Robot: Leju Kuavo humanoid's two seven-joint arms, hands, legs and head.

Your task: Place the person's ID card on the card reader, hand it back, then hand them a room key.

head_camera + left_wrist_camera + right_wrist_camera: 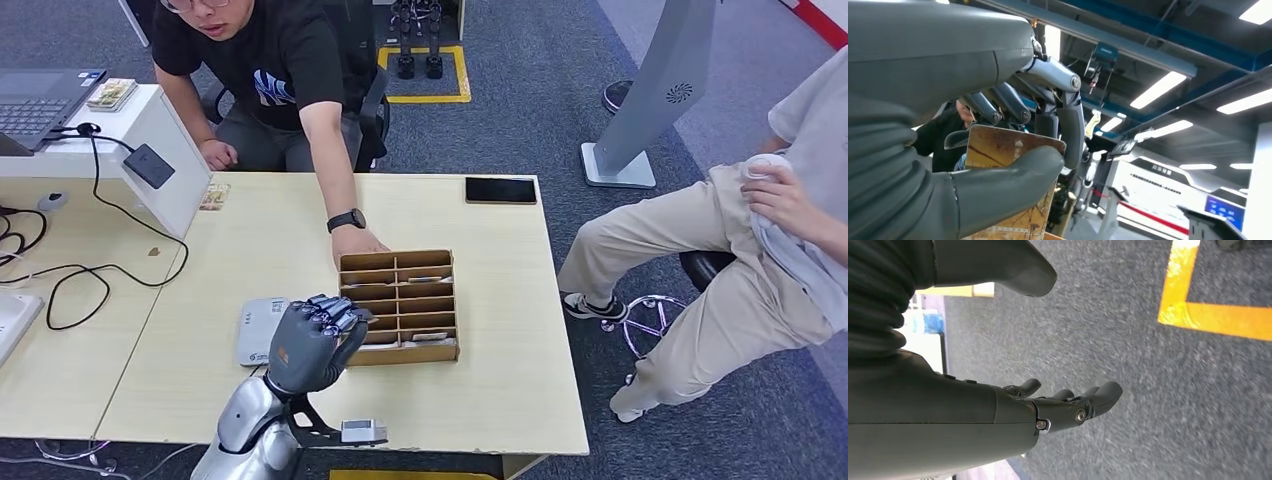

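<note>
My left hand [310, 345] is raised above the table's front, between the white card reader [256, 330] and the wooden compartment box [400, 262]. In the left wrist view a brown patterned card [998, 150] stands upright, pinched between the thumb [1008, 182] and the darker fingers [1070, 130]. A person in a black shirt leans over the far side of the table, with a hand [355, 240] resting at the box's back edge. My right hand [1068, 407] hangs over grey carpet with its fingers loosely spread and nothing in it.
The box holds several cards in its slots. A black phone [500, 190] lies at the table's [490, 390] far right. A laptop [40, 100] and cables are on the side desk at left. A second person [760, 270] sits to the right of the table.
</note>
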